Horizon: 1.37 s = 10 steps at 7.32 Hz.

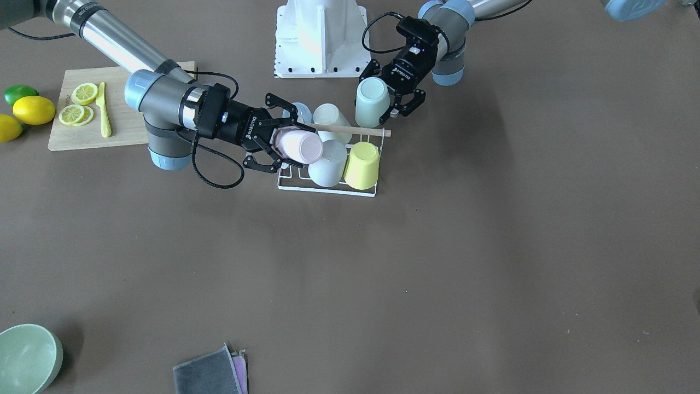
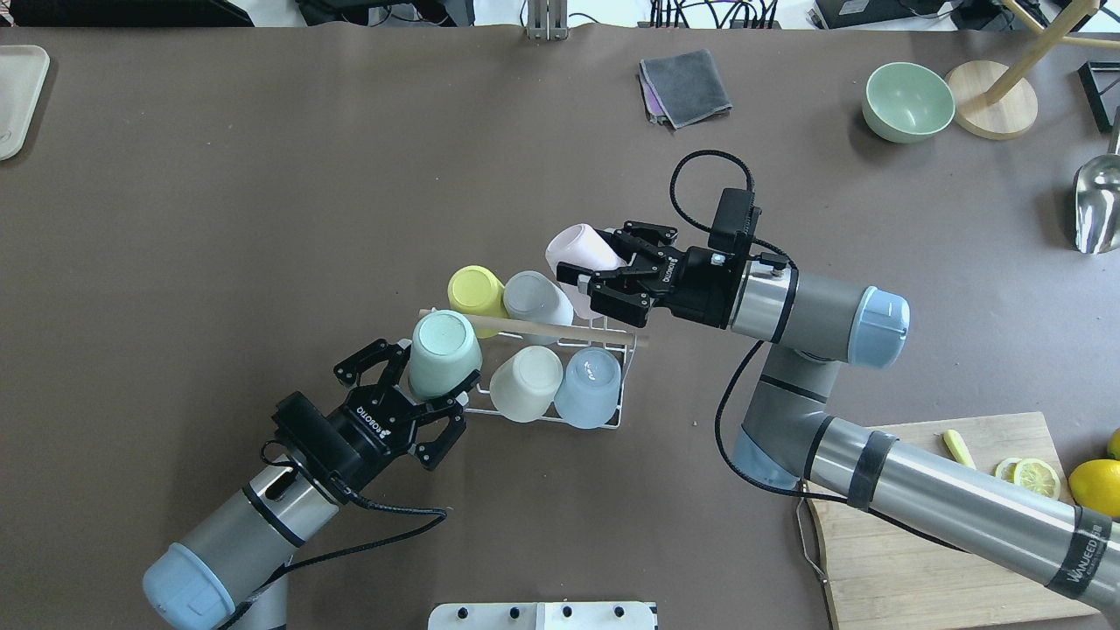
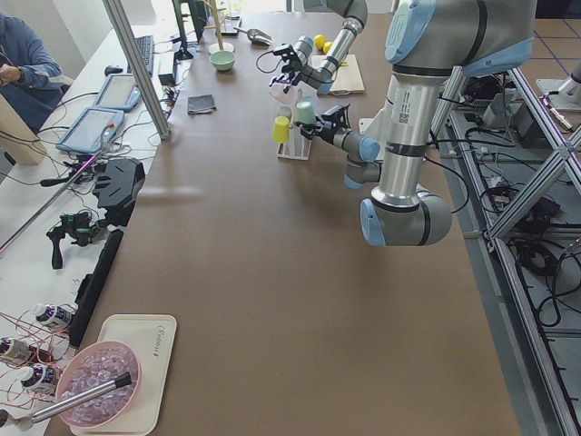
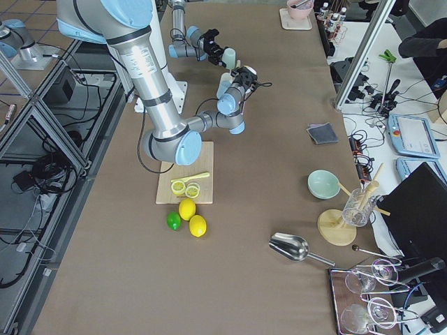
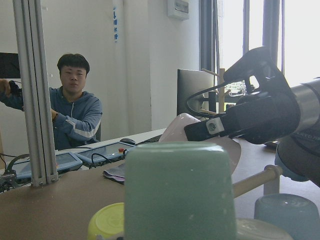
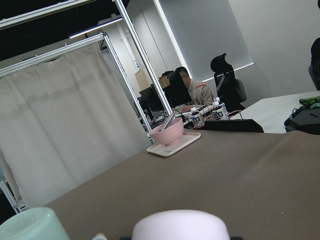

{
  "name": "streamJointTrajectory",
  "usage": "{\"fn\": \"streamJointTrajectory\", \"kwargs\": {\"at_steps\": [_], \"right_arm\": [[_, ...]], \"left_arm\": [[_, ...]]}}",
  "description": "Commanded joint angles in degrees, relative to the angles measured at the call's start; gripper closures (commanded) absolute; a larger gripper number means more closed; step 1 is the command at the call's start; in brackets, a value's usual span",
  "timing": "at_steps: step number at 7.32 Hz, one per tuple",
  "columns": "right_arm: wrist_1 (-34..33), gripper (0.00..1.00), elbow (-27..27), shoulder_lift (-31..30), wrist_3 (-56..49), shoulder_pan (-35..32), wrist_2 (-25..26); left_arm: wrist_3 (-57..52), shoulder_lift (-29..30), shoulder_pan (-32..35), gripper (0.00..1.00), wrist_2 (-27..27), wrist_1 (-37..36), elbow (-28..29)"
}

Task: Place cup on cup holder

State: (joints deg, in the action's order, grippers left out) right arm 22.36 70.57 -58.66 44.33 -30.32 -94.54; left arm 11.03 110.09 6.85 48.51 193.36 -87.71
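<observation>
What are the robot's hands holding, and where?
The right gripper pinches the pink cup by its sides, near the rim. The left gripper holds the green cup at the holder's end.

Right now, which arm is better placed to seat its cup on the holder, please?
Probably left: the left claw holds the green cup upside down at the holder's end; the right claw's pink cup hangs tilted.

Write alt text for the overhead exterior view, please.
Both arms hold cups at the white wire cup holder: the left gripper grips a green cup at its left end, the right gripper a tilted pink cup over its far side. A yellow cup, grey cup, cream cup and blue cup sit on it.
</observation>
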Motion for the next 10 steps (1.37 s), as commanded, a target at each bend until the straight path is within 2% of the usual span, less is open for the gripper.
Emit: {"fn": "streamJointTrajectory", "kwargs": {"at_steps": [1,2,4,7,8,9,10], "right_arm": [[0.5,1.0,-0.1,-0.3,-0.1,0.1,0.1],[0.5,1.0,-0.1,-0.1,-0.1,0.1,0.2],[0.5,0.81,-0.1,0.0,0.0,0.1,0.1],[1.7,0.78,0.0,-0.7,0.2,0.1,0.0],[2.4,0.67,0.1,-1.3,0.3,0.1,-0.1],[2.8,0.01,0.3,-1.5,0.4,0.0,-0.1],[3.0,0.0,0.3,-1.4,0.6,0.0,0.1]], "left_arm": [[-0.2,-0.2,0.1,0.03,0.0,0.0,0.2],[-0.1,-0.3,0.1,0.03,0.0,0.1,0.2],[0.0,-0.6,0.3,0.03,0.0,0.1,0.2],[0.0,-0.7,1.5,0.03,0.1,0.2,-0.5],[-0.1,-1.8,1.6,0.03,0.2,0.1,-2.7],[-0.1,-4.6,1.6,0.02,0.4,-1.3,-7.1],[0.0,-9.6,1.6,0.02,0.5,-11.0,-16.2]]}}
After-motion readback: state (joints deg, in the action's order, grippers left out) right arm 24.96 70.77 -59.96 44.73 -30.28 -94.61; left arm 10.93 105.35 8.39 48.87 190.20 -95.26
